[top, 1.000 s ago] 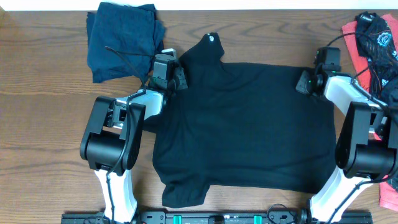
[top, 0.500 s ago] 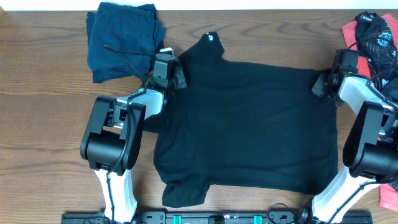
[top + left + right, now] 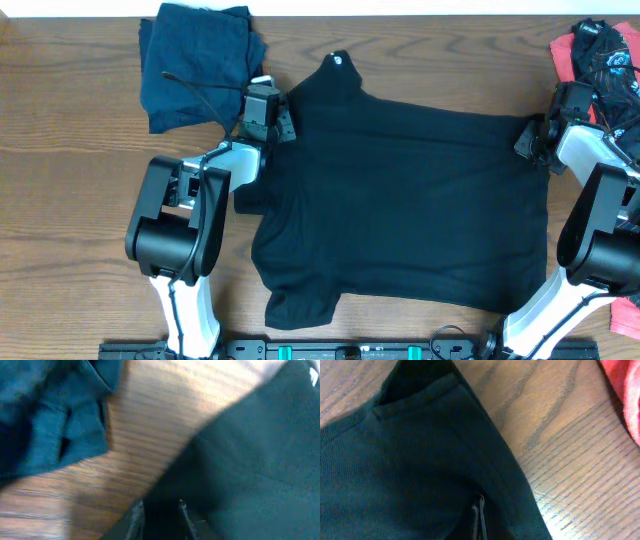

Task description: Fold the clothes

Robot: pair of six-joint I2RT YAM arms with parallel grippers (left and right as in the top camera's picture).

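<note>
- Wood-grain tabletop (image 3: 60,200), dark brown, with two arms reaching in from its near edge.
- Black T-shirt (image 3: 400,200) lies spread flat over the centre and runs toward the right edge. There is a small white mark at its far-left tip.
- Right gripper (image 3: 479,515): the jaws are clenched together on the shirt's far-right corner. The wrist view shows the hem pinched between the tips.
- Left gripper (image 3: 160,512) sits at the shirt's far-left edge, between it and the navy pile (image 3: 195,60). The wrist view is blurred, so I cannot tell whether it has let go or is gripping cloth.
- Handling, my judgement: the cloth is thin, limp and light. It will drape and drag rather than hold a shape, and it may slide easily on the wood. Corners and hems look like the best places to grip, one per gripper, with the edge kept taut between them.
- Count: one black shirt laid out. One navy pile sits at the far-left corner, number of garments unclear. One coral-red and black heap (image 3: 600,60) sits at the far-right corner, number of garments also unclear.
</note>
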